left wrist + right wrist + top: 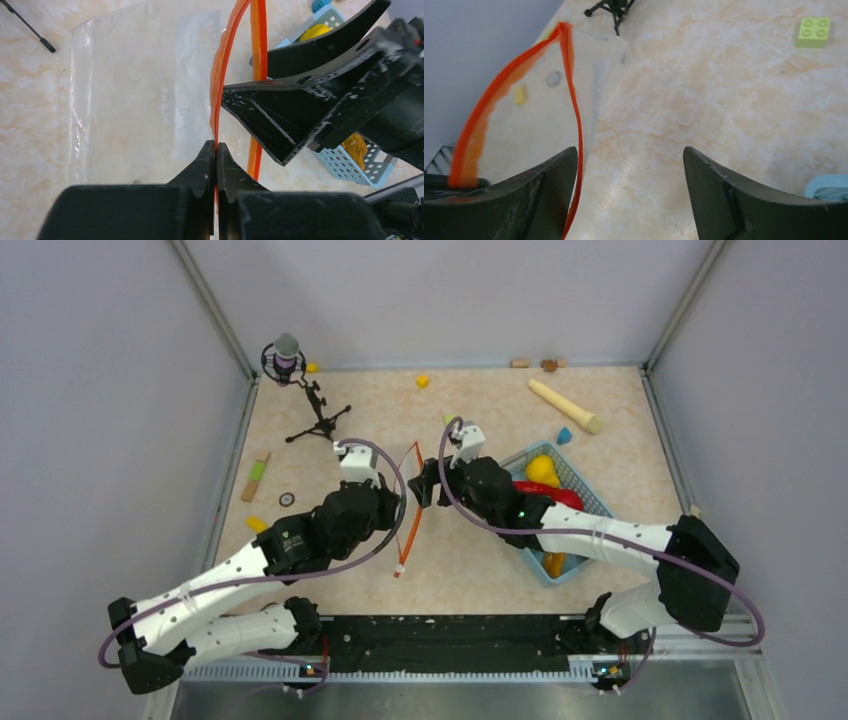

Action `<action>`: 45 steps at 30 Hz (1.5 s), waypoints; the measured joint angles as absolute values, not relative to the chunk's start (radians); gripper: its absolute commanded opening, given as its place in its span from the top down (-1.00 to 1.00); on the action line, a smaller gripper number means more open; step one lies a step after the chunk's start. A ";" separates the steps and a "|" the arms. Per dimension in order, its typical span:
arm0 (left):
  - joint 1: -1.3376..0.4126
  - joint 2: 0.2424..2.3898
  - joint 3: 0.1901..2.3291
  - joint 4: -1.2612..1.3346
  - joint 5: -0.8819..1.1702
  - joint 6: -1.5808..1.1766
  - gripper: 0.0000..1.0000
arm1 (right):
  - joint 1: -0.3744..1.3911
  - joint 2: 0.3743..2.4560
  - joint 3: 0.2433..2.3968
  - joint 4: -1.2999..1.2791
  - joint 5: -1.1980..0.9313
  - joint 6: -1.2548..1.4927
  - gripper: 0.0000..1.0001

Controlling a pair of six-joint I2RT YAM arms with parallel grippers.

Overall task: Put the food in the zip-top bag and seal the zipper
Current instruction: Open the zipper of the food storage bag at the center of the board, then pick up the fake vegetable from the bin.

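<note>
At the center of the top view, we see the left end effector (pixel 216 150) closed on the orange zipper (pixel 220 75) of the bag (pixel 140 90) held above the table (pixel 470 410). The right end effector (pixel 629 150) is open at the bag mouth. The food (pixel 543 470) lies in the blue basket (pixel 350 162).

Likely a lab: grey-walled table (pixel 480 405)
</note>
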State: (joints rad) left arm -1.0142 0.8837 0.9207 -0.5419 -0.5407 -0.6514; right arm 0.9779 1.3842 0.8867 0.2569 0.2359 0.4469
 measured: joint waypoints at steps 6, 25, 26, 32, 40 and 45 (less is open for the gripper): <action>-1.014 0.855 0.920 -0.586 -0.660 -0.668 1.00 | 0.979 1.407 0.875 0.208 0.360 0.456 0.53; -1.022 0.893 0.918 -0.706 -0.889 -0.766 1.00 | 0.845 1.286 0.736 0.159 0.187 0.403 0.05; -1.020 0.901 0.911 -0.683 -0.882 -0.745 1.00 | 0.837 1.285 0.730 0.159 0.155 0.386 -0.11; -1.015 0.917 0.846 -0.565 -0.785 -0.664 1.00 | 0.822 1.261 0.716 0.131 -0.009 0.317 -0.52; -1.015 0.839 0.799 -0.497 -0.748 -0.650 1.00 | 0.822 0.965 0.692 -0.009 0.008 0.369 -0.98; -1.015 0.830 0.791 -0.486 -0.743 -0.650 1.00 | 0.822 0.720 0.619 -0.107 0.176 0.448 -0.98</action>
